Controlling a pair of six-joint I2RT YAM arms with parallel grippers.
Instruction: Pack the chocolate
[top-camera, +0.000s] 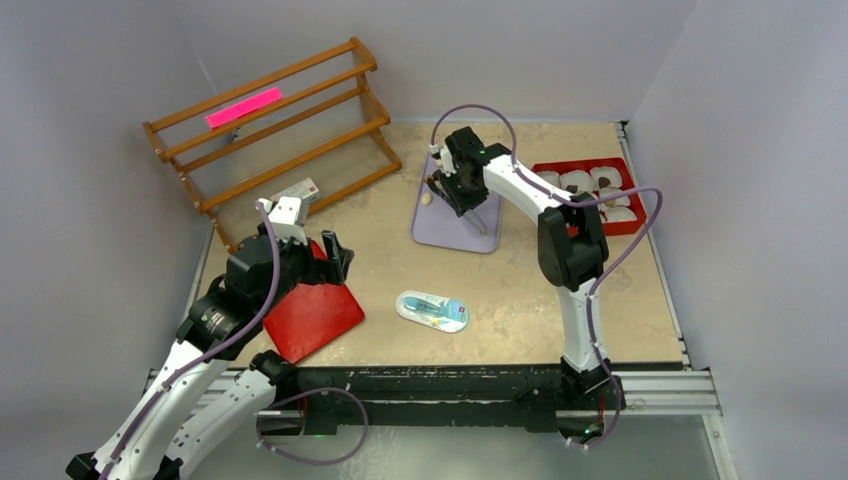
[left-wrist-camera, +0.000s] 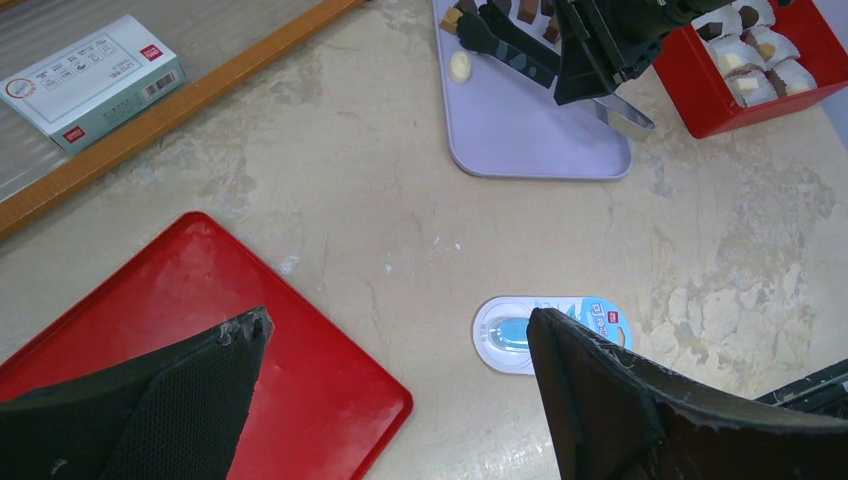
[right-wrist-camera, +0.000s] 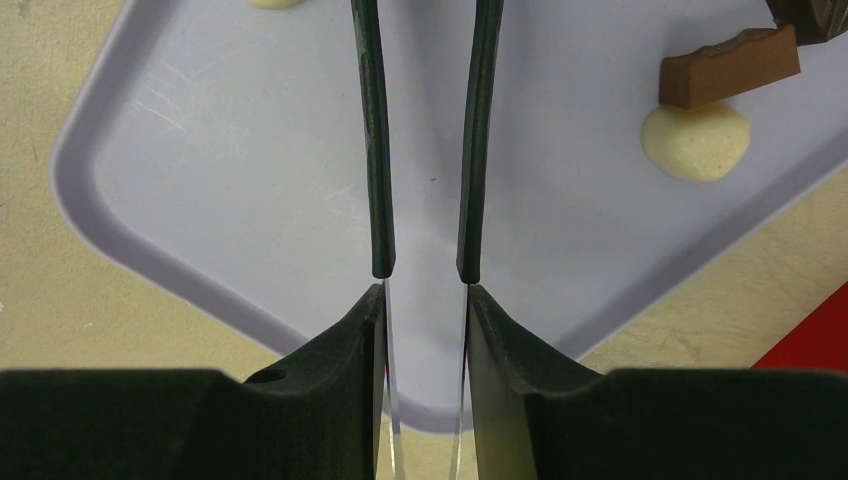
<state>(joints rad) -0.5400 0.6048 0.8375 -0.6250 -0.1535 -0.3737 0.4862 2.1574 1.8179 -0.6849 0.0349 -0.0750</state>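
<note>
Chocolate (left-wrist-camera: 460, 66) lies in two places. Some loose pieces are on the lavender tray (right-wrist-camera: 250, 150) at the far middle of the table (top-camera: 520, 300). The others sit in white paper cups (left-wrist-camera: 735, 50) inside the red box (top-camera: 580, 164), just right of that tray.

In the right wrist view I see a brown piece (right-wrist-camera: 728, 68) against the far edge of a cream piece (right-wrist-camera: 695, 140) on the right part of the tray. I cannot tell if it rests on it or only touches it. One more cream piece is cut by the top border on the left.

The right gripper (right-wrist-camera: 425, 295) is above the tray, and its fingers are pressed on a pair of metal tongs (right-wrist-camera: 375, 150) with dark tips. The two tips stand parallel with only a narrow gap, and nothing is between them. They point to the far left part of the tray, close to brown and cream pieces.

The left gripper (left-wrist-camera: 398, 320) is spread wide and carries nothing. It hangs over the near left of the table, above the right edge of a flat red tray (left-wrist-camera: 200, 290). A blue-and-white oval packet (left-wrist-camera: 500, 335) lies on the table between the red tray and the right arm's base.

At the far left stands a wooden rack (top-camera: 178, 170), and a small white and green carton (left-wrist-camera: 90, 80) lies beside its lowest rail.
</note>
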